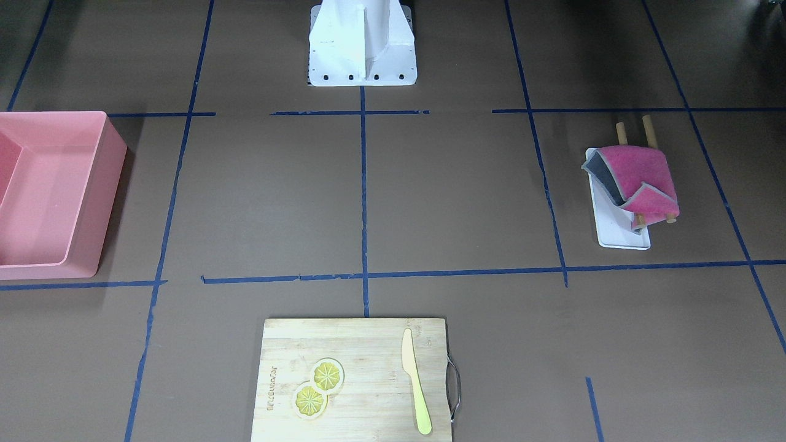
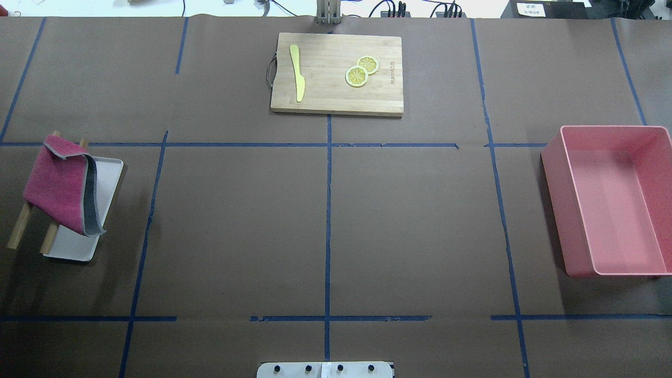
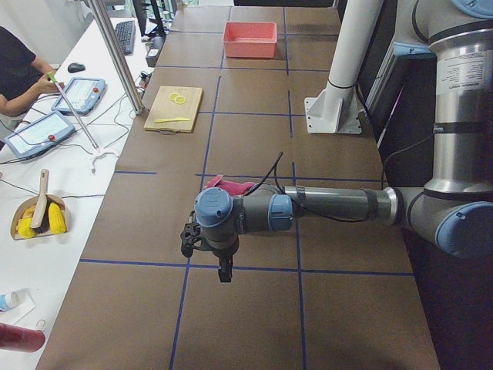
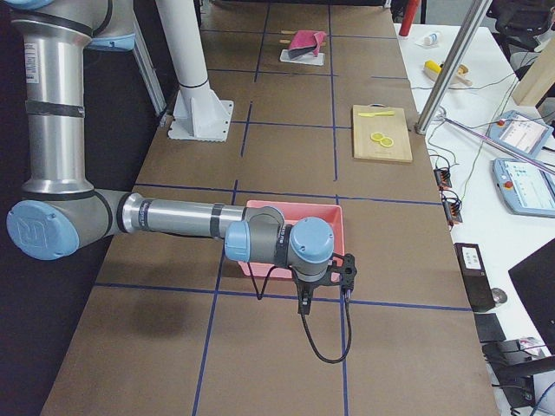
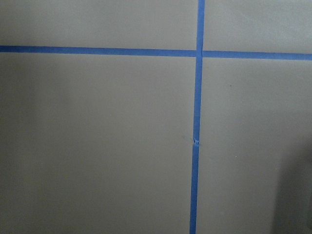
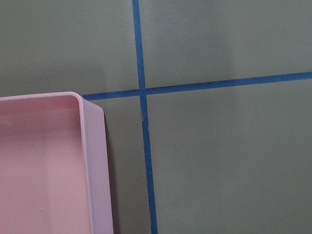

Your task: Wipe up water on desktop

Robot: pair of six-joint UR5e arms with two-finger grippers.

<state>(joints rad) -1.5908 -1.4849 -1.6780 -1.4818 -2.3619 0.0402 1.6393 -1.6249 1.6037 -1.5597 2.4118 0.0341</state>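
Pink cloth (image 2: 56, 186) draped over white tray (image 2: 109, 178) on desktop (image 2: 236, 220); left gripper (image 3: 223, 273), right gripper (image 4: 303, 305) hover at table ends, claw openings impossible to tell.

The table (image 2: 420, 210) is matte dark brown, ruled into rectangles by blue tape lines (image 2: 328, 210). The cloth (image 2: 55, 184) is magenta with a grey underside, the tray (image 2: 73, 247) white, the bin (image 2: 556, 210) pink. The cutting board (image 2: 325, 94) is pale grained bamboo, the lemon slices (image 2: 357, 76) are yellow, and the knife (image 2: 299, 79) is yellow-green. The left arm (image 3: 331, 204) and right arm (image 4: 173, 217) are silver-grey with light-blue joints.
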